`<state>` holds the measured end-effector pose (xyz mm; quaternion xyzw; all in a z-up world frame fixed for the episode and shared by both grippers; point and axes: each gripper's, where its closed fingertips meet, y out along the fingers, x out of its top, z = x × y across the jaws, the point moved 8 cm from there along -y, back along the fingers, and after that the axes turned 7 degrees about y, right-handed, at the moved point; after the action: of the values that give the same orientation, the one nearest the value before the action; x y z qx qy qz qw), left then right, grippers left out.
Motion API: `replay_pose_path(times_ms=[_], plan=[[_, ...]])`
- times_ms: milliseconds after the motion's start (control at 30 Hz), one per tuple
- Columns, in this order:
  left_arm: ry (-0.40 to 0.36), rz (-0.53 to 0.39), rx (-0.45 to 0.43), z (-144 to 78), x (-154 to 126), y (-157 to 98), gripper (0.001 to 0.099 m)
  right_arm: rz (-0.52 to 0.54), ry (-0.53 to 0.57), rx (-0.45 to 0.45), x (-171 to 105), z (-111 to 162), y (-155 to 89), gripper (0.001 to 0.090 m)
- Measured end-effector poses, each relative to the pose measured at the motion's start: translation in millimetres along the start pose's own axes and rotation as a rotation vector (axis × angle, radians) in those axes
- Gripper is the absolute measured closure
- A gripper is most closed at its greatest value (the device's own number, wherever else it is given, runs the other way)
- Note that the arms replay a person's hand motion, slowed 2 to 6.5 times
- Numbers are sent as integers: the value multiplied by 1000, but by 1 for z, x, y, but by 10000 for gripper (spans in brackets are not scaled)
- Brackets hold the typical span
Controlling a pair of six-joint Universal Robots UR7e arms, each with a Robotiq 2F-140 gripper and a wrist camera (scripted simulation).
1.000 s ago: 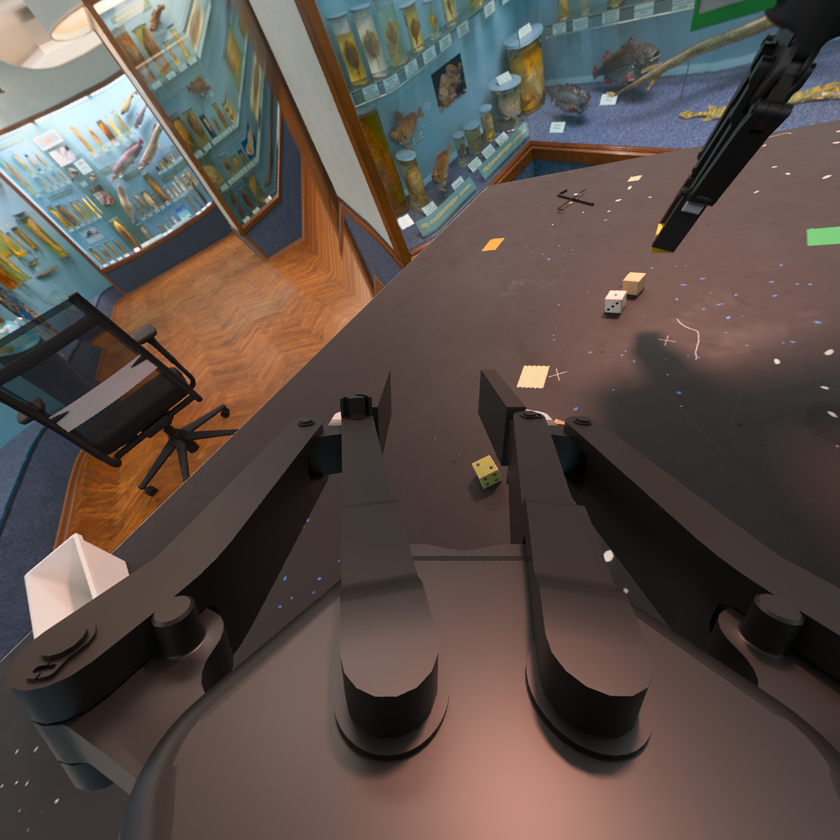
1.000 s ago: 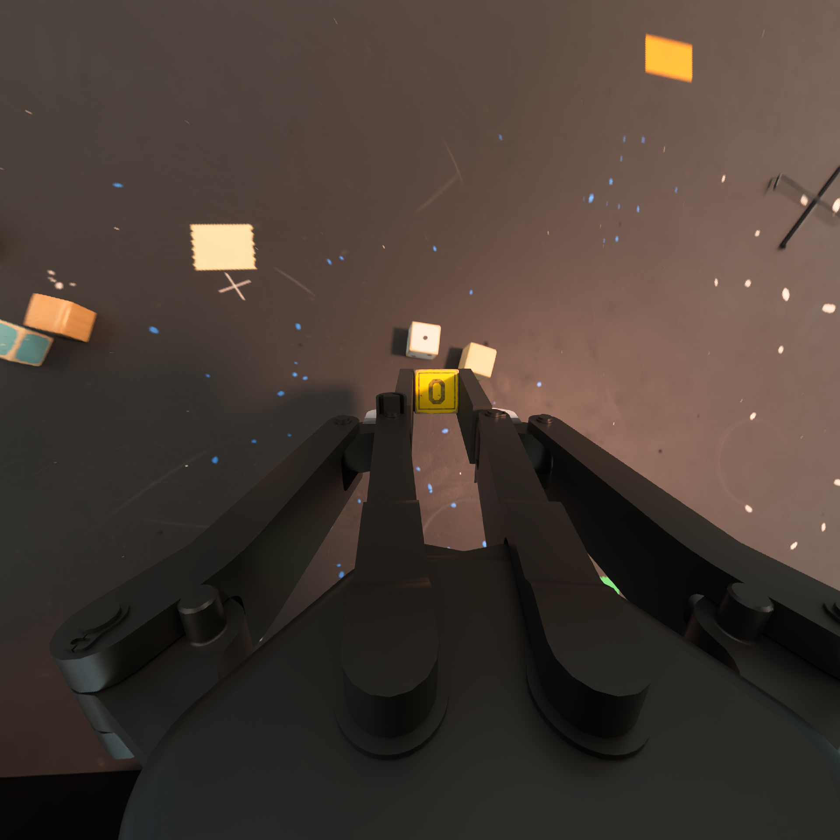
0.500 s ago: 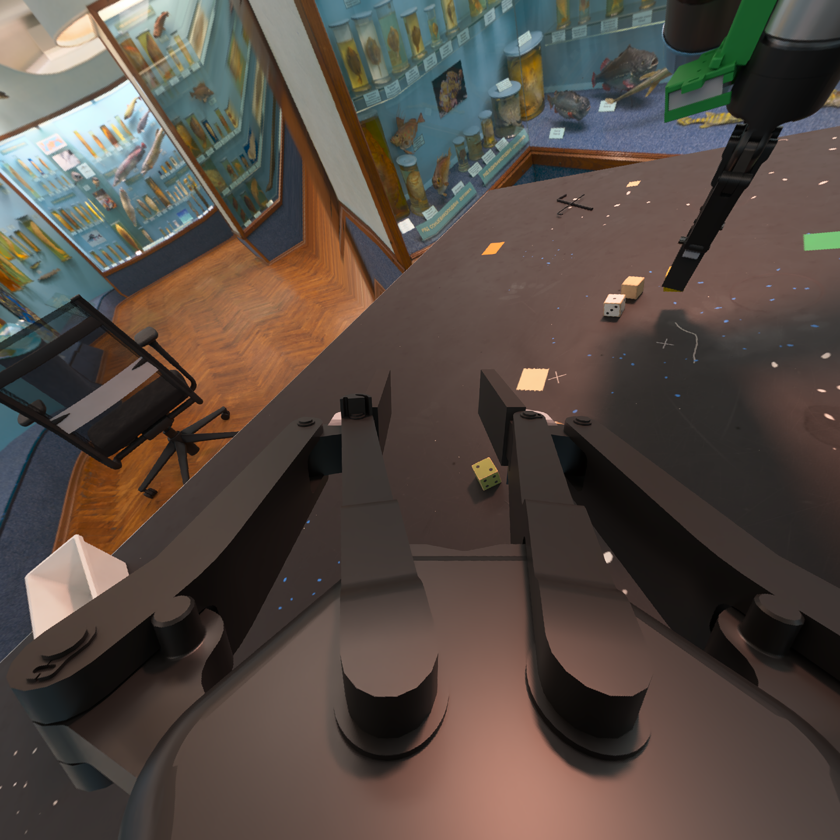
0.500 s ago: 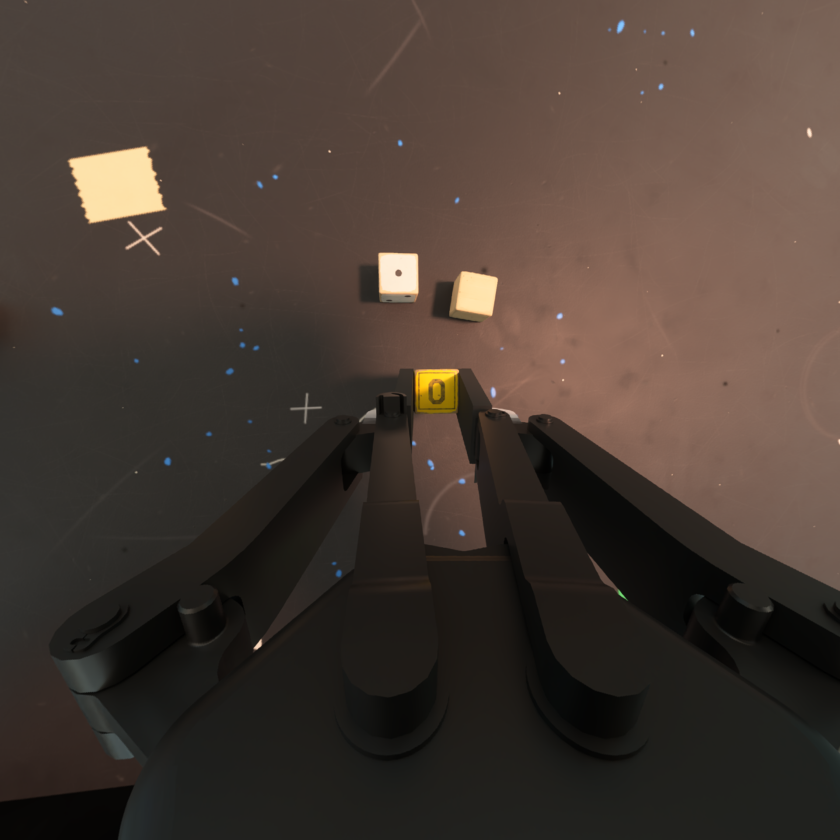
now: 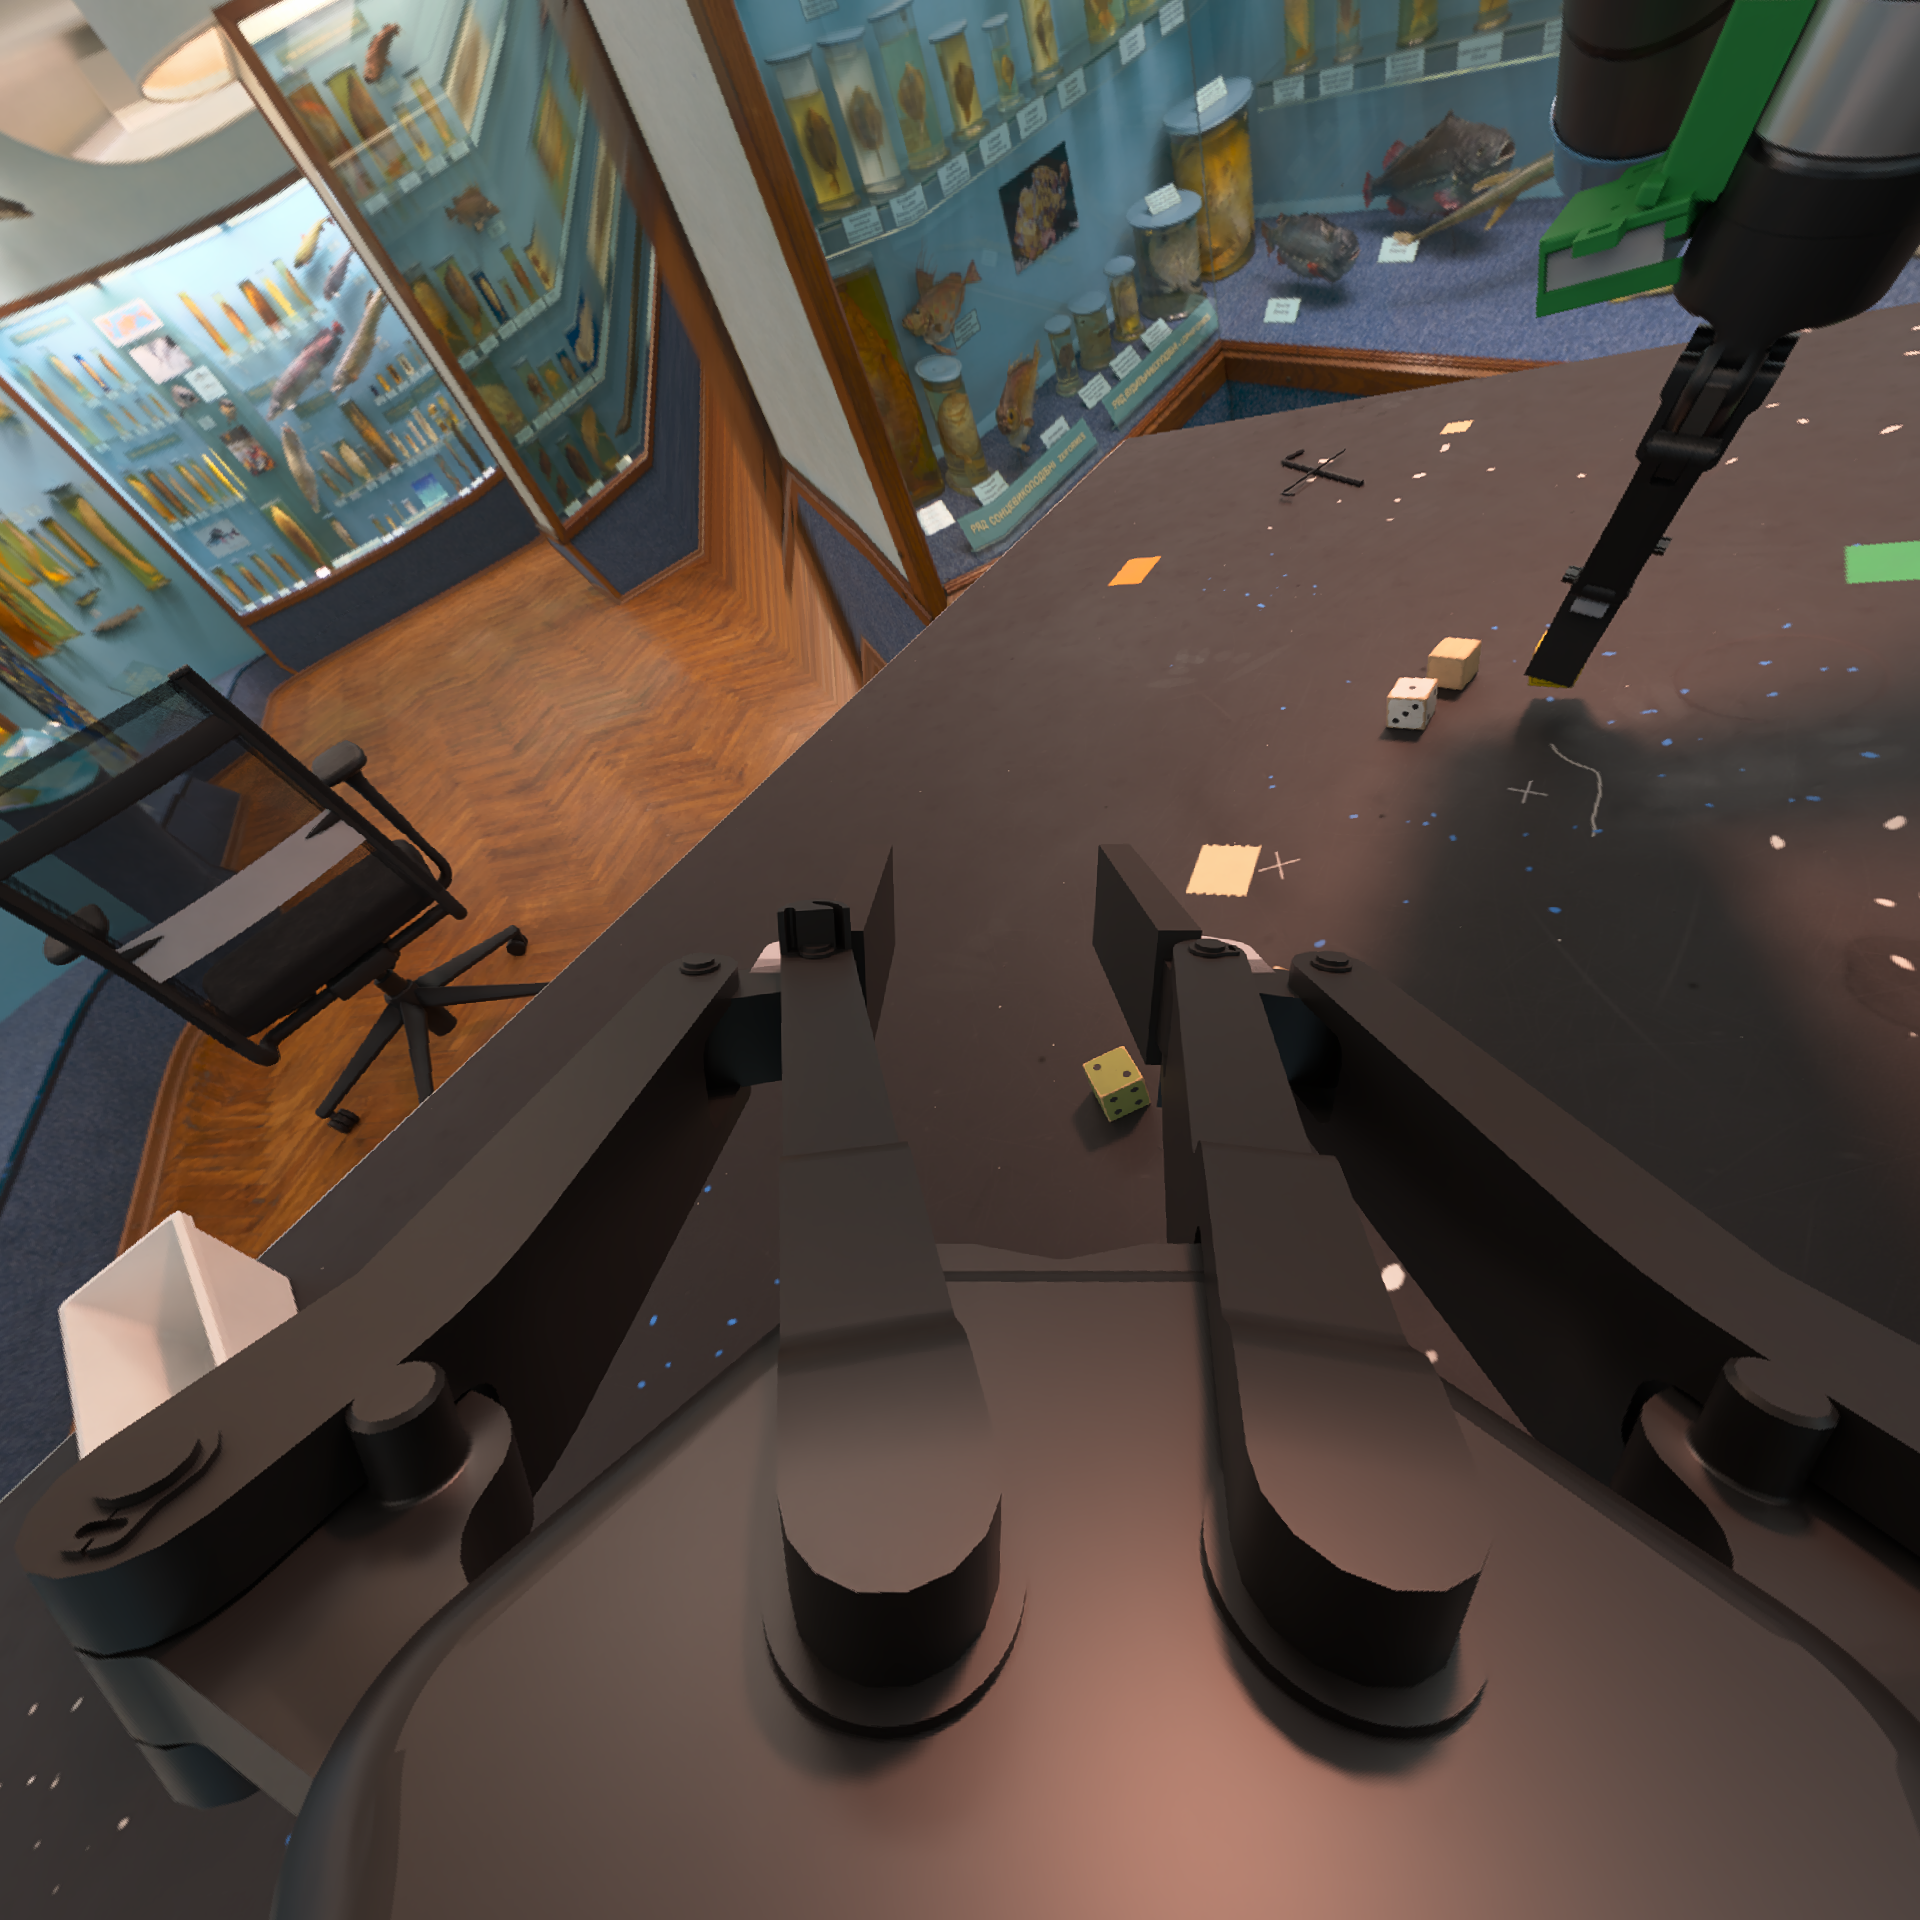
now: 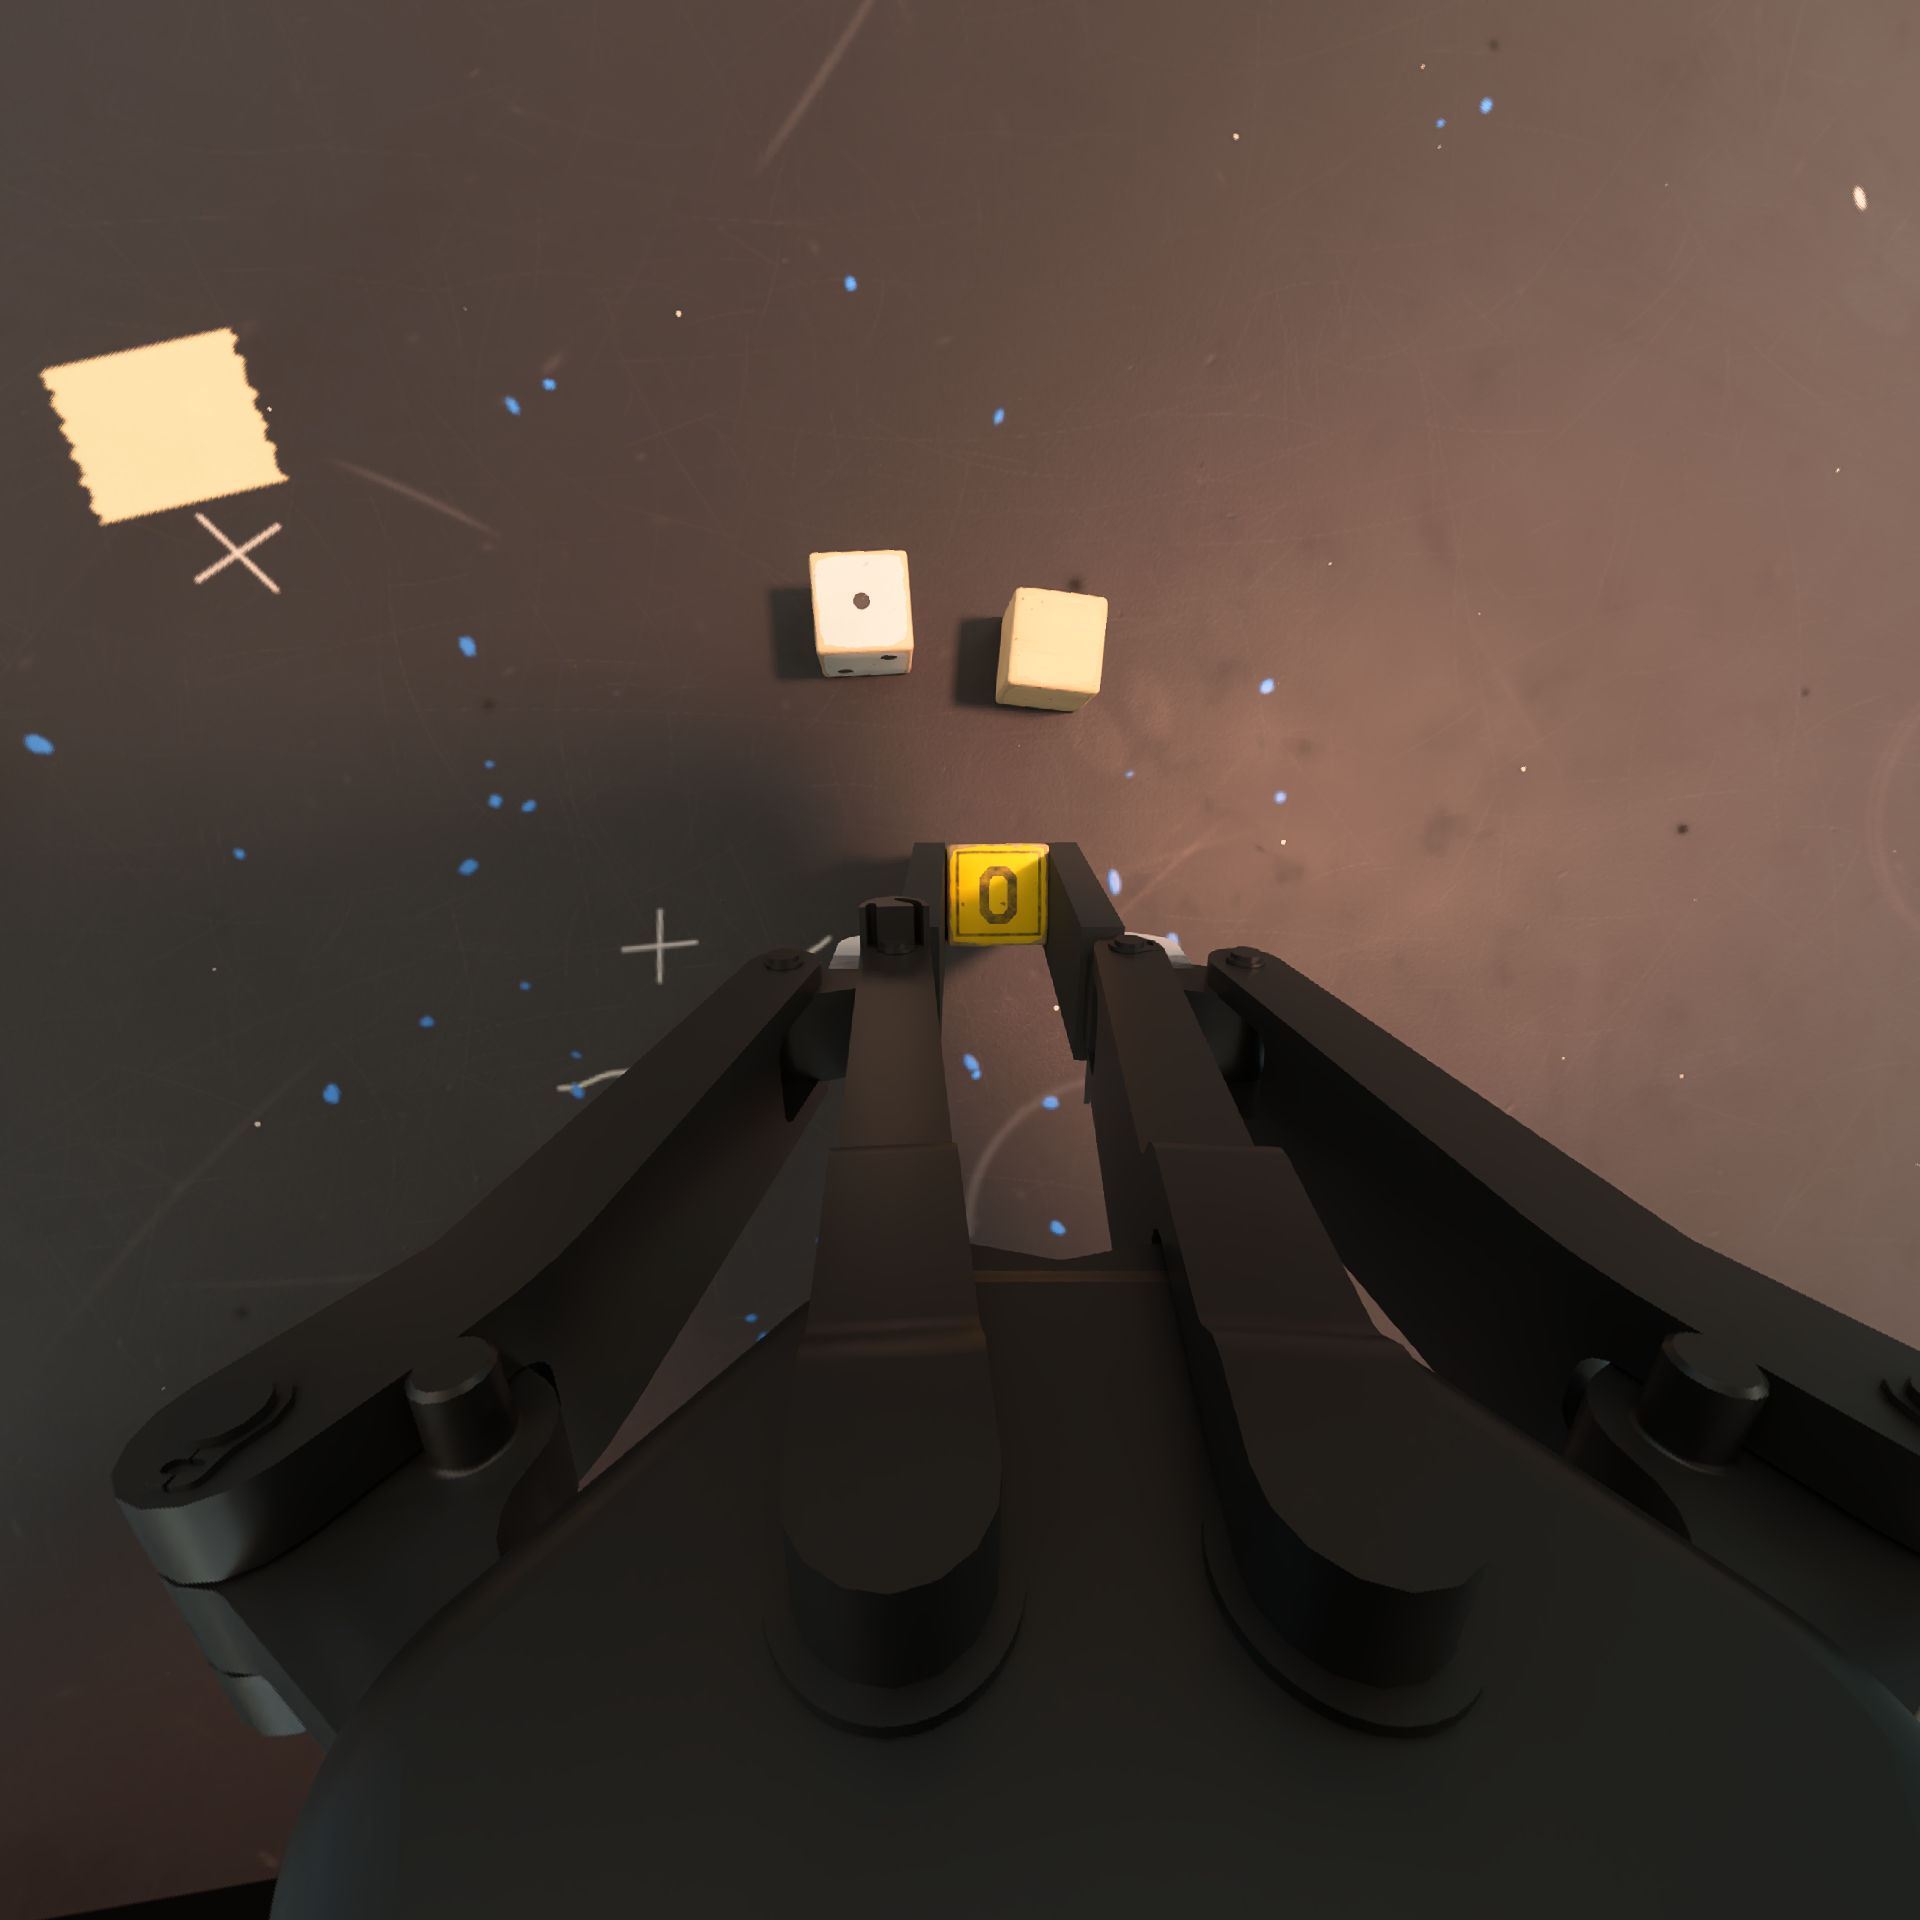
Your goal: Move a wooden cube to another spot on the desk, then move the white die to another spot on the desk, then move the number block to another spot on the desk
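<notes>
My right gripper (image 6: 997, 883) is shut on the yellow number block (image 6: 997, 894) and holds it low over the dark desk. Just beyond it sit the white die (image 6: 860, 613) and a pale wooden cube (image 6: 1051, 649), side by side and apart. In the left wrist view the right gripper (image 5: 1558, 665) hangs near the desk to the right of the wooden cube (image 5: 1452, 662) and white die (image 5: 1410, 703); only a sliver of the yellow block shows at its tip. My left gripper (image 5: 992, 914) is open and empty above the desk.
A yellow-green die (image 5: 1115, 1083) lies on the desk under my left gripper's right finger. Flat coloured patches mark the desk: cream (image 5: 1224, 869), orange (image 5: 1134, 570), green (image 5: 1883, 562). The desk's left edge (image 5: 727, 831) drops to a wooden floor with an office chair (image 5: 312, 914).
My right gripper has descended toward the desk with the number block, coming closer to the white die and wooden cube. The left gripper has not moved.
</notes>
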<state>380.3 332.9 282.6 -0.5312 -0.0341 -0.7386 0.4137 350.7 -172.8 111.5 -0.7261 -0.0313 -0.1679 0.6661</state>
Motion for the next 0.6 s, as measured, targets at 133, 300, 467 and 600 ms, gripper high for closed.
replay_pose_path(times_ms=[133, 300, 467, 600], plan=[[-2, 2, 0, 0, 0, 0, 479, -2, 7, 2, 0, -1, 2, 650], [-2, 5, -1, 0, -1, 1, 478, 1, 12, 10, -1, -1, 4, 650], [1, 8, -2, 0, -1, 1, 478, 8, 19, 10, -2, -2, 7, 650], [5, 8, -4, -1, -1, 2, 478, 17, 21, 10, -3, -2, 9, 650]])
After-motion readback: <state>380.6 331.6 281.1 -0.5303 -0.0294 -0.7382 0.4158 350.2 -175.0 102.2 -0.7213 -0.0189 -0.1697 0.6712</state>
